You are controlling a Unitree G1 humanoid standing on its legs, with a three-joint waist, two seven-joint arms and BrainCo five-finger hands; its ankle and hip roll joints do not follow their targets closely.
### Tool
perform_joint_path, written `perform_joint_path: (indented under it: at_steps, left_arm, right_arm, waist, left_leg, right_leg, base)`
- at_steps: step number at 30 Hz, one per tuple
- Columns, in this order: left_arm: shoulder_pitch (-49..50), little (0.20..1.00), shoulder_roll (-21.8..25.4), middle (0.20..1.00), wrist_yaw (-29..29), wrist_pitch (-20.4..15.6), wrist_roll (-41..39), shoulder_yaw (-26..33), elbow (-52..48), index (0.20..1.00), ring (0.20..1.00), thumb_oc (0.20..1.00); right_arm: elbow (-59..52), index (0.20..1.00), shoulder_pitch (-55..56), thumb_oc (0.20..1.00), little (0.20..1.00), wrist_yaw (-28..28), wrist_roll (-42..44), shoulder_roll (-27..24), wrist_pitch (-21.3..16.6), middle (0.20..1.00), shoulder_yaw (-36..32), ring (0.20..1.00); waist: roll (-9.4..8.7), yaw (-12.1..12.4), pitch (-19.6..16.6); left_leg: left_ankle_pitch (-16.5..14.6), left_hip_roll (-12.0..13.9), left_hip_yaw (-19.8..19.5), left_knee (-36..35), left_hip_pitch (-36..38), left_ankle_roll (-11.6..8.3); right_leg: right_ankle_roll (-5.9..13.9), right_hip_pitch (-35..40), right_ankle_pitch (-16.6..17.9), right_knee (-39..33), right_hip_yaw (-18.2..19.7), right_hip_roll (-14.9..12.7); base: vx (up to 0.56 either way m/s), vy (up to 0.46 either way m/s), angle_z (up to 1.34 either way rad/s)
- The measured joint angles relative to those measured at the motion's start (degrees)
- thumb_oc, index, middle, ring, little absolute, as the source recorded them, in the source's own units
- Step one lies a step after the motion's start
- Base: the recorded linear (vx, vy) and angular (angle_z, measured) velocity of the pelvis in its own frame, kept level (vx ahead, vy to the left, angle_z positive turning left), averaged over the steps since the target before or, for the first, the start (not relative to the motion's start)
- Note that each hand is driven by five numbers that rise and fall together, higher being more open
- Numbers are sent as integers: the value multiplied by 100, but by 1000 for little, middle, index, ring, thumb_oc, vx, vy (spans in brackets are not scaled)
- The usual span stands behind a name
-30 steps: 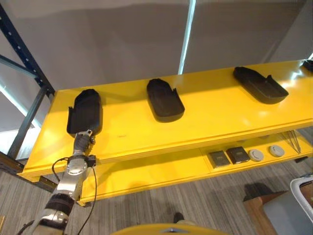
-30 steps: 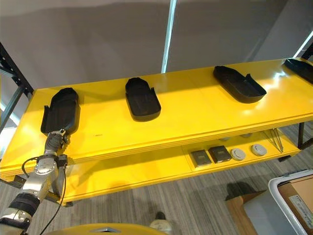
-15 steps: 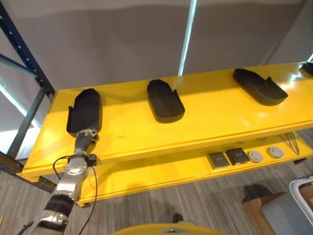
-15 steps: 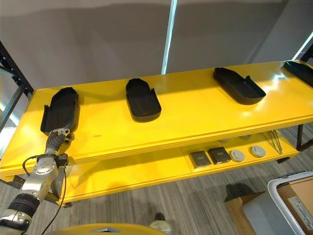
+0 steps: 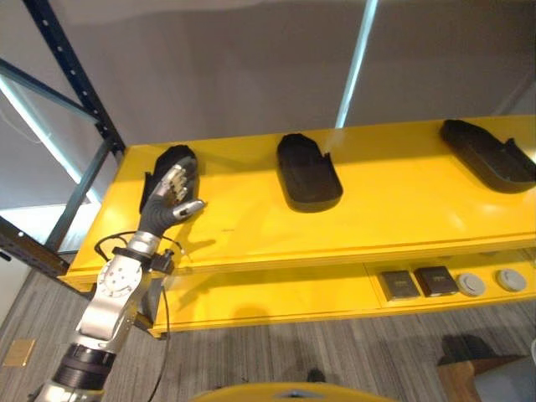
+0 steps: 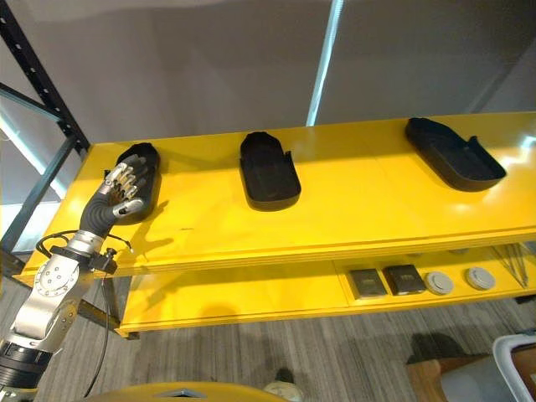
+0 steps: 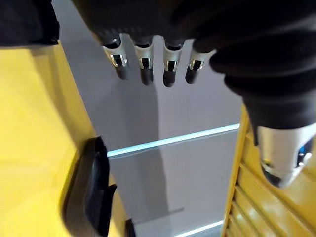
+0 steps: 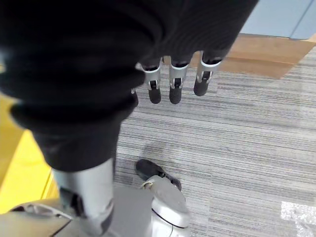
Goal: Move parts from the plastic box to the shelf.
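Three black moulded parts lie on the yellow shelf (image 5: 394,213): a left part (image 6: 141,159), a middle part (image 5: 308,172) and a right part (image 5: 490,155). My left hand (image 5: 171,198) hovers well above the shelf at the near end of the left part, covering some of it. It is open, with fingers (image 7: 143,64) straight and spread, thumb (image 7: 284,158) apart, and nothing in it. In the left wrist view a black part (image 7: 89,192) lies past the fingers. My right hand (image 8: 175,81) hangs over the carpet, relaxed and holding nothing.
The lower yellow shelf (image 5: 276,297) carries two dark square pieces (image 5: 400,285) and two pale round discs (image 5: 471,285). A dark blue rack upright (image 5: 75,75) stands at the left. A pale box corner (image 6: 517,350) and a brown board (image 5: 469,373) sit on the floor at the lower right.
My left hand has let go of the left part's near end, risen and opened with its fingers spread. The camera has turned left, so the whole shelf has shifted right.
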Motion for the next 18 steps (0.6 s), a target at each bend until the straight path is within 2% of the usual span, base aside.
perform_joint_path:
  at_steps: [4, 6, 12, 16, 18]
  left_arm:
    - [665, 1000, 522, 1000, -892, 312, 240, -508, 275, 1000, 1000, 1000]
    - [899, 1000, 615, 1000, -981, 328, 239, -690, 520, 1000, 1000, 1000]
    - [1342, 1000, 591, 1000, -817, 302, 221, -686, 1221, 1000, 1000, 1000]
    - [1540, 1000, 481, 1000, -638, 209, 229, -664, 1698, 1000, 1000, 1000]
    - [1559, 1000, 394, 1000, -575, 180, 229, -656, 2266, 1000, 1000, 1000]
  right_arm:
    - [271, 1000, -198, 1000, 1000, 32, -187, -66, -101, 1000, 5, 1000]
    - [250, 1000, -264, 1000, 1000, 135, -186, -173, -119, 1000, 39, 1000]
    - [190, 1000, -341, 1000, 1000, 203, -185, -330, -101, 1000, 72, 1000]
    - [185, 1000, -416, 1000, 1000, 250, -183, -329, -54, 1000, 103, 1000]
    - [197, 1000, -419, 1000, 1000, 257, -175, -332, -48, 1000, 169, 1000]
  waist:
    - [93, 86, -14]
    - [125, 153, 7]
    - [137, 360, 34]
    - [138, 391, 29]
    - [140, 456, 28]
  left_leg:
    - [12, -14, -86, 26, -61, -12]
    - [16, -27, -124, 27, -69, -8]
    - [18, -36, -275, -5, -86, 15]
    - [49, -43, -362, -4, -139, 17]
    - [72, -43, -410, 15, -162, 11]
  right_leg:
    - [-6, 13, -5, 9, -102, -23]
    - [-5, 24, -5, 12, -133, -39]
    - [50, 113, -69, 14, -279, -62]
    - [52, 119, -72, 27, -372, -72]
    - [51, 125, -76, 27, -412, -73]
  base:
    - [-51, 34, 11]
    - [-42, 25, 9]
    - [-33, 11, 14]
    - [-25, 6, 11]
    - [-30, 11, 11]
